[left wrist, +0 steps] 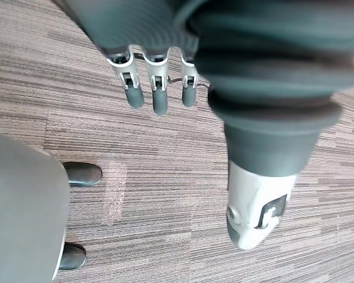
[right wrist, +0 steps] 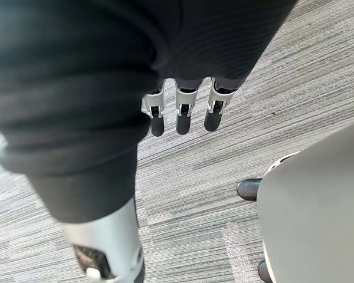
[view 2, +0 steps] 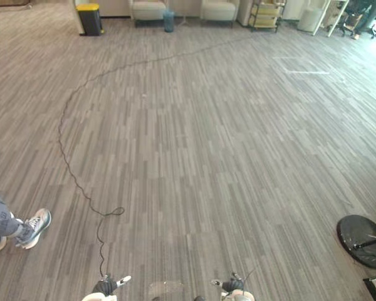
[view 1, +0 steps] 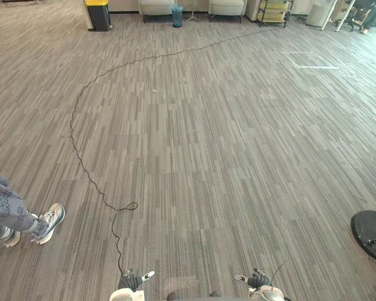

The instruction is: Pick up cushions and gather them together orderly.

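**Currently, both hands are held open above the floor**

The left hand (view 1: 131, 280) and the right hand (view 1: 258, 279) are seen at the near edge of the head views, well apart, above the striped grey floor (view 1: 225, 157). Their fingers (left wrist: 159, 97) are held straight and relaxed, slightly spread, with nothing grasped or touched. Where the cushions lie relative to either hand cannot be told. A person's sneakers (view 1: 50, 219) are seen to the robot's left and a black round base (view 1: 371, 233) to its right. Pale armchairs (view 1: 156, 7) are set along the far wall.
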